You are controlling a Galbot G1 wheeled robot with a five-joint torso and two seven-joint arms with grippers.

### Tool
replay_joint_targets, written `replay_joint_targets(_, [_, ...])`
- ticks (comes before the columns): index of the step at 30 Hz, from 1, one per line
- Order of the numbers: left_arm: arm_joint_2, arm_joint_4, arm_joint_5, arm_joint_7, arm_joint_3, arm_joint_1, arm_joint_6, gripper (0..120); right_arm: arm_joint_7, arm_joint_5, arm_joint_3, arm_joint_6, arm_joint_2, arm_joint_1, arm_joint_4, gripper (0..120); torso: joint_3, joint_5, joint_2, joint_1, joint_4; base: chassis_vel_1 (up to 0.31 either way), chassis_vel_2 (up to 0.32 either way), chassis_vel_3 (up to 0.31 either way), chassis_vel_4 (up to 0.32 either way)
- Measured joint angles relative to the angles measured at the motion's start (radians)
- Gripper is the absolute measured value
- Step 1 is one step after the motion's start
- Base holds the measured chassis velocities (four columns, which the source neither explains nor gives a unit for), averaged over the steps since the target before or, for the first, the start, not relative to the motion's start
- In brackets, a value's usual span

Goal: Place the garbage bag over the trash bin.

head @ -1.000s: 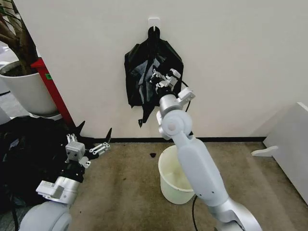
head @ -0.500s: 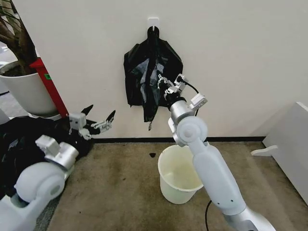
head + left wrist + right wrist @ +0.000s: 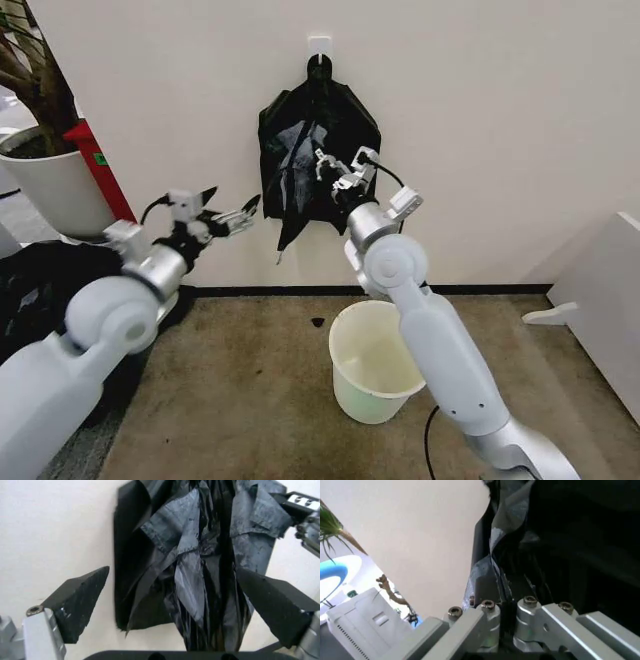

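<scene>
The garbage bag (image 3: pixel 293 190) is a thin, glossy black sheet hanging in front of a thicker black bundle (image 3: pixel 345 115) on a wall hook (image 3: pixel 319 45); its tail dangles down to the left. My right gripper (image 3: pixel 330 166) is raised against the wall and shut on the bag's film (image 3: pixel 507 525). My left gripper (image 3: pixel 232 204) is open at the same height, just left of the bag and apart from it. In the left wrist view its black fingers (image 3: pixel 80 598) spread wide, with the bag (image 3: pixel 192 555) beyond them. The cream-white trash bin (image 3: pixel 372 368) stands on the floor below.
A large dark heap of bags (image 3: pixel 40 290) lies on the floor at the left. Behind it are a white plant pot (image 3: pixel 55 190) and a red post (image 3: pixel 105 185). White furniture (image 3: pixel 605 300) stands at the right. The carpet is brown.
My left arm has risen a little and swung right, up to the hanging bag. The right gripper stays shut at the bag, whose tail has swung left.
</scene>
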Motion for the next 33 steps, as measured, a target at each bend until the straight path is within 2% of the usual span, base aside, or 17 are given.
replay_joint_targets(3, [-0.028, 0.047, -0.037, -0.052, 0.115, -0.127, 0.018, 100, -0.009, 0.015, 0.020, -0.007, -0.028, 0.000, 0.010, 0, 0.000, 0.0001, 0.000, 0.000, 0.0000, 0.000, 0.000, 0.000, 0.000])
replay_joint_targets(8, [-0.069, 0.070, -0.088, -0.111, 0.173, -0.224, 0.061, 100, -0.017, 0.032, 0.038, -0.018, -0.054, 0.000, 0.022, 0, 0.000, 0.0006, 0.000, 0.000, 0.0001, 0.000, 0.000, 0.000, 0.000])
replay_joint_targets(9, [-0.089, 0.076, -0.120, -0.135, 0.199, -0.257, 0.087, 100, -0.018, 0.038, 0.044, -0.020, -0.061, -0.001, 0.028, 0, 0.000, -0.0003, 0.000, 0.000, 0.0000, 0.000, 0.000, 0.000, 0.000])
replay_joint_targets(13, [-0.130, 0.099, -0.153, -0.171, 0.221, -0.317, 0.122, 100, -0.019, 0.043, 0.052, -0.022, -0.067, -0.004, 0.045, 0, 0.000, 0.0002, 0.000, 0.000, 0.0001, 0.000, 0.000, 0.000, 0.000])
replay_joint_targets(22, [-0.196, 0.168, -0.146, -0.207, 0.274, -0.396, 0.152, 100, -0.023, 0.042, 0.060, -0.026, -0.083, -0.019, 0.069, 0, 0.000, 0.0000, 0.000, 0.000, 0.0001, 0.000, 0.000, 0.000, 0.000])
replay_joint_targets(24, [-0.221, 0.202, -0.145, -0.220, 0.306, -0.429, 0.158, 97, -0.023, 0.044, 0.065, -0.027, -0.088, -0.024, 0.079, 0, 0.000, 0.0000, 0.000, 0.000, 0.0000, 0.000, 0.000, 0.000, 0.000])
replay_joint_targets(28, [-0.238, 0.217, -0.146, -0.230, 0.325, -0.444, 0.183, 88, -0.023, 0.044, 0.069, -0.027, -0.089, -0.028, 0.085, 0, 0.000, 0.0000, 0.000, 0.000, 0.0001, 0.000, 0.000, 0.000, 0.000])
replay_joint_targets(33, [-0.258, 0.222, -0.154, -0.250, 0.347, -0.450, 0.230, 66, -0.021, 0.045, 0.075, -0.028, -0.089, -0.035, 0.094, 0, 0.000, -0.0001, 0.000, 0.000, 0.0001, 0.000, 0.000, 0.000, 0.000])
